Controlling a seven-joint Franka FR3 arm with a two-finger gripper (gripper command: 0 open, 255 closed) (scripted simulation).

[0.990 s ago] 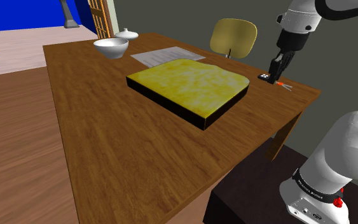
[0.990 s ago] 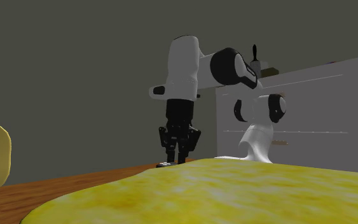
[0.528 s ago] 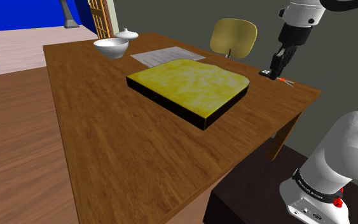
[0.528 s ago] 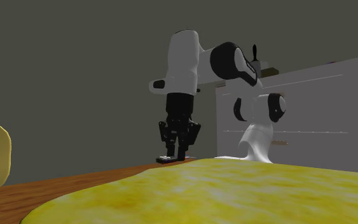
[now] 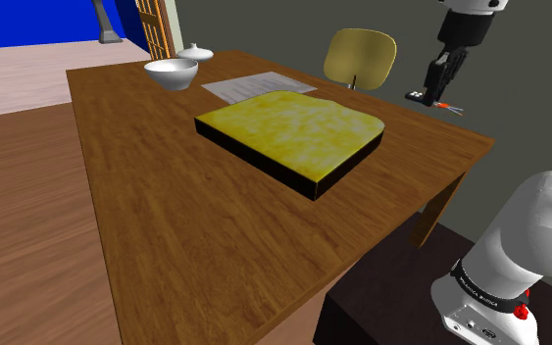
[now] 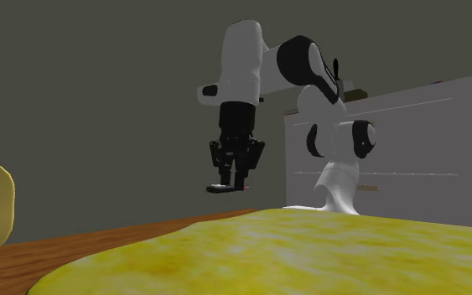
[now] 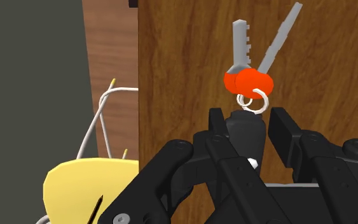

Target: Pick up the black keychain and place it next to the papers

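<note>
My black gripper (image 7: 246, 125) is shut on a black keychain fob (image 7: 243, 129) with a white ring, two orange key heads (image 7: 248, 81) and grey key blades. In the shoulder view the gripper (image 5: 434, 89) holds the keychain (image 5: 423, 95) in the air above the wooden table's (image 5: 166, 216) far right corner. From the second exterior view the keychain (image 6: 220, 186) hangs under the gripper (image 6: 234, 174), well above the tabletop. White papers (image 5: 254, 85) lie flat at the table's far side, beyond a big yellow slab (image 5: 293, 132).
A white bowl (image 5: 171, 71) and a small lidded white dish (image 5: 194, 51) stand at the table's far end, left of the papers. A yellow chair (image 5: 360, 57) stands behind the table. My white stand base (image 5: 519, 265) is at the lower right. White cabinets (image 6: 410, 142) stand behind the arm.
The gripper has risen from the tabletop with the keychain clasped in it; a second ago the keychain lay on the wood under the fingers.
</note>
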